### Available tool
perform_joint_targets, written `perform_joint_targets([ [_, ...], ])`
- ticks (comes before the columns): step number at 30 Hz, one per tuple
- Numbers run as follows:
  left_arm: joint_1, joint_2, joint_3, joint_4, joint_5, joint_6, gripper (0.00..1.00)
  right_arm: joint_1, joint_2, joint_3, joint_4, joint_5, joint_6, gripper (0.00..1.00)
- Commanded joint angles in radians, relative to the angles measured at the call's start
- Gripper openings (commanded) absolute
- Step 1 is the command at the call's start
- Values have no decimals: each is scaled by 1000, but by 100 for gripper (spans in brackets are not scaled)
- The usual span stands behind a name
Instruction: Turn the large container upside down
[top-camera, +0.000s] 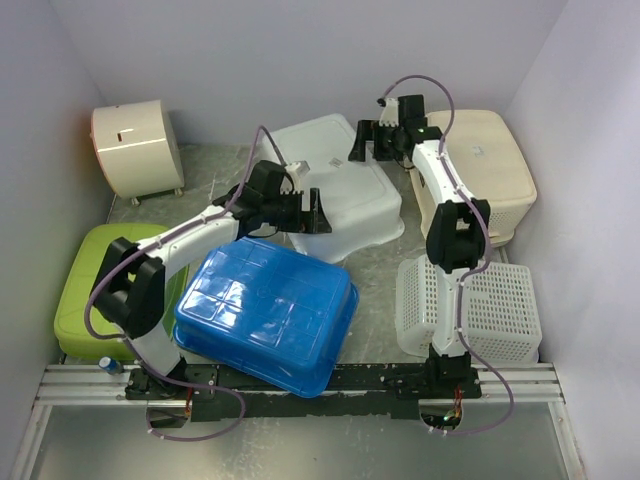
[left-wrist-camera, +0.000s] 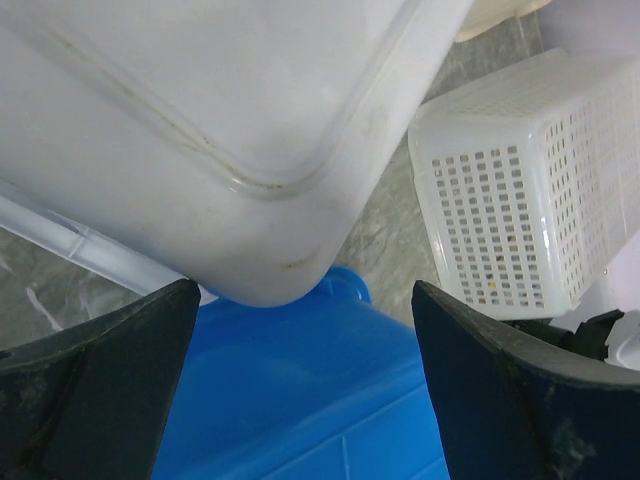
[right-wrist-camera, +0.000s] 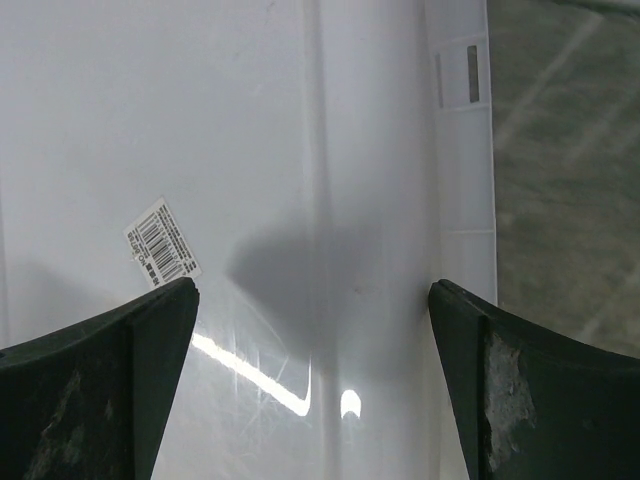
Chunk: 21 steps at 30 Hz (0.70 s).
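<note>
Right wrist: barcode sticker (right-wrist-camera: 162, 243) on white container (right-wrist-camera: 300, 120), print unreadable; left pincer (left-wrist-camera: 305, 290), right pincer (right-wrist-camera: 312, 285) wide, empty.

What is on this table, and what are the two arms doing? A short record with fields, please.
Centre: white container, apparently base-up, barcode label on top
Left gripper: open, by its near corner
Right gripper: open, over its far side
Front: blue container, base-up
Right: white perforated basket
Left: green container
Back left: rounded beige bin
Back right: beige tub
</note>
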Motion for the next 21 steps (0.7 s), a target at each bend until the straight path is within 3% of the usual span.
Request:
perform_joint_targets([
  [1, -3, -62, -61, 34, 33, 25, 99, 103, 64, 81, -34, -148, 0, 100],
  [10, -4, -68, -81, 67, 65, 12, 99, 180, 86, 140, 148, -248, 118, 100],
  [12, -4, -57, -54, 61, 59, 22, 99, 180, 58, 151, 155, -140, 123, 100],
  [14, -4, -47, -29, 53, 57, 33, 99, 179, -13, 122, 164, 63, 117, 100],
  [17, -5, -26, 6, 48, 58, 44, 99, 177, -187, -16, 248, 349, 105, 100],
  [21, -4, 19, 54, 63, 63, 47, 99, 170, -431, -200, 316, 497, 96, 100],
])
